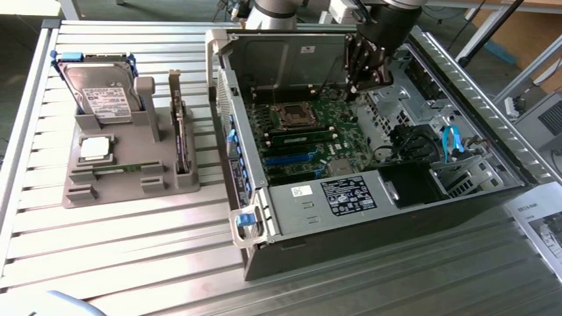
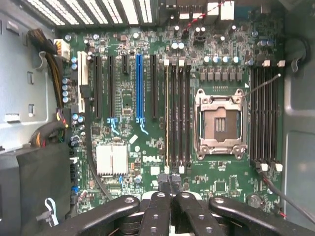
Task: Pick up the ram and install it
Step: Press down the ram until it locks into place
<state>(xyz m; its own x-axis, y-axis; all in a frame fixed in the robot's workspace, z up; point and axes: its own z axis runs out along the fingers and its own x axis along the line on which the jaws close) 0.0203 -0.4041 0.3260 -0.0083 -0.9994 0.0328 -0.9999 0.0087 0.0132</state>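
light: bright on ribbed silver metal table (image 1: 131, 250)
glare: sheen on its slats
shadow: deep inside open black computer case (image 1: 422, 187)
wrist: green motherboard (image 2: 147, 142) evenly lit; black gripper (image 2: 170, 189) dark

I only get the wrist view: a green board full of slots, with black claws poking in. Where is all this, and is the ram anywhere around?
Observer: The gripper hangs inside an open computer case lying on a slatted metal table.
Operator: Anything beside the case?
Observer: A grey holder stands on the table at the exterior view's left, apart from the case.
Operator: And the ram?
Observer: What looks like the ram, a thin green stick, lies low at the holder's front, well apart from the gripper.
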